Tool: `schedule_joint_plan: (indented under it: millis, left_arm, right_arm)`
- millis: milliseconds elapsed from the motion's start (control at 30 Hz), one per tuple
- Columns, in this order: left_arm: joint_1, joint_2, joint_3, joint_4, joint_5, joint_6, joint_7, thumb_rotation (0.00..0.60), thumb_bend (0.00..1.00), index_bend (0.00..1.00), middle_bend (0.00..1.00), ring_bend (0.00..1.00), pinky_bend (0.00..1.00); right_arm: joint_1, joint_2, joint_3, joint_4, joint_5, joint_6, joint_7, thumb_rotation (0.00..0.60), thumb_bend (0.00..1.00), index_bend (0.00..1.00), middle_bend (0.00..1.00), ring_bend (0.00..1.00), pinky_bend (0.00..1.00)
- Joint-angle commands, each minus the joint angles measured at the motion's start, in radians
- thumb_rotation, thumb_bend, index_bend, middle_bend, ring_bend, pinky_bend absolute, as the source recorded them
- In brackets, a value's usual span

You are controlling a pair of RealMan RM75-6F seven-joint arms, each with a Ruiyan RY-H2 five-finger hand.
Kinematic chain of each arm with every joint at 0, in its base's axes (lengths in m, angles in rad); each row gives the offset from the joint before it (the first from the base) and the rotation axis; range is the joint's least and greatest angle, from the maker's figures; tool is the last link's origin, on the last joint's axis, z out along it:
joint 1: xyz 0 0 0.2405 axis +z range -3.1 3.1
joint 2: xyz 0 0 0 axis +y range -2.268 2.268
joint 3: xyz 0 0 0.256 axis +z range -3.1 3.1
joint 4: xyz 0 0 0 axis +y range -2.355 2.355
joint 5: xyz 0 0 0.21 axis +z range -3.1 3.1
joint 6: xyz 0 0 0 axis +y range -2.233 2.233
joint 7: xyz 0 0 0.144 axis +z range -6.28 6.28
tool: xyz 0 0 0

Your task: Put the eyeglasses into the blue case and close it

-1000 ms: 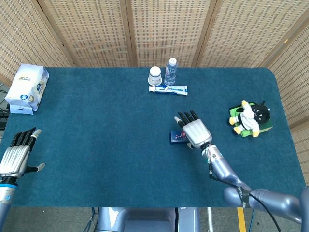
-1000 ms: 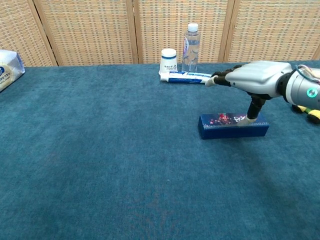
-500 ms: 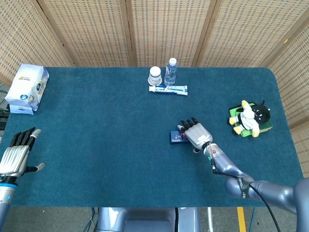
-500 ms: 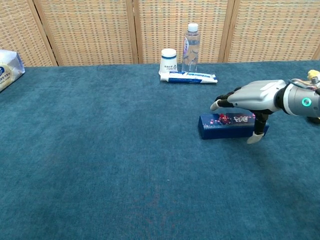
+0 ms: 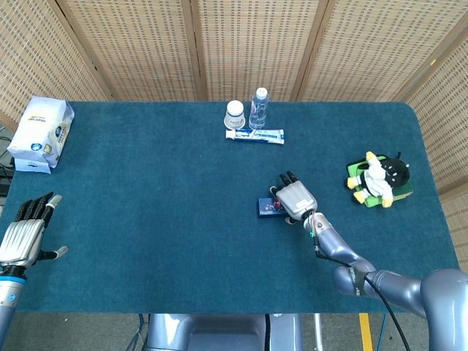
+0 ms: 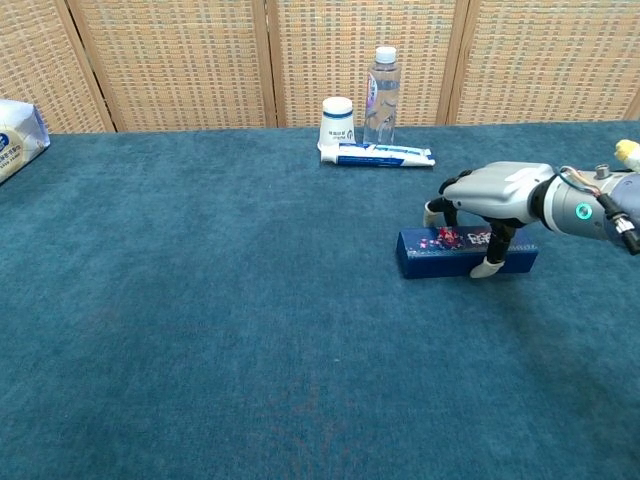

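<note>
1. Setting: a surface (image 5: 146,219) covered in dark teal cloth, backed by woven cane screens. At its far edge stand a white cup (image 5: 234,113) and a water bottle (image 5: 258,107), with a toothpaste tube (image 5: 254,135) lying in front of them. A tissue pack (image 5: 40,131) sits at the left edge and a plush toy (image 5: 379,179) on the right.

2. Task object: the blue case (image 6: 465,252) lies flat right of centre, lid down. I see no eyeglasses anywhere on the cloth; whether they are inside the case I cannot tell.

3. Right hand (image 6: 490,195): I have it arched over the case, palm down, fingers (image 6: 434,210) reaching behind the case and thumb (image 6: 487,267) curled down the near face. It appears to clasp the case across its width, though the far-side contact is hidden.

4. Left hand (image 5: 23,238): parked at the near left corner, fingers extended and apart, holding nothing.

5. Progress, as I judge it: the case looks closed, so either the task is near its end with a final press, or it has barely begun and opening remains.
</note>
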Motion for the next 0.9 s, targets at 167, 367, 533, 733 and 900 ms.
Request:
schedule_joint_plan:
  millis: [167, 367, 533, 733, 900]
  left_arm:
    - [-0.001, -0.001, 0.0, 0.0, -0.001, 0.0, 0.002, 0.6, 0.02, 0.0, 0.0, 0.0, 0.0]
    - [-0.001, -0.003, 0.001, 0.0, 0.0, 0.001, 0.005, 0.6, 0.02, 0.0, 0.0, 0.0, 0.0]
    - [-0.001, -0.004, 0.002, 0.0, 0.001, 0.002, 0.008, 0.6, 0.02, 0.0, 0.0, 0.0, 0.0]
    - [0.003, -0.001, 0.006, -0.008, 0.012, 0.009, 0.005, 0.6, 0.02, 0.0, 0.0, 0.0, 0.0]
    - [0.01, 0.01, 0.016, -0.022, 0.045, 0.024, -0.01, 0.6, 0.02, 0.0, 0.0, 0.0, 0.0]
  right_arm:
    - [-0.01, -0.012, 0.005, 0.016, -0.042, 0.035, 0.034, 0.6, 0.32, 0.42, 0.53, 0.12, 0.05]
    - [-0.021, -0.019, 0.005, 0.03, -0.081, 0.064, 0.061, 0.6, 0.33, 0.45, 0.55, 0.14, 0.07]
    - [-0.023, 0.002, 0.005, 0.006, -0.07, 0.026, 0.085, 0.6, 0.17, 0.32, 0.22, 0.07, 0.07]
    - [-0.03, 0.047, 0.007, -0.057, -0.071, 0.022, 0.102, 0.6, 0.05, 0.11, 0.0, 0.0, 0.07]
    - [-0.063, 0.124, 0.015, -0.181, -0.086, 0.098, 0.099, 0.6, 0.05, 0.08, 0.0, 0.0, 0.07]
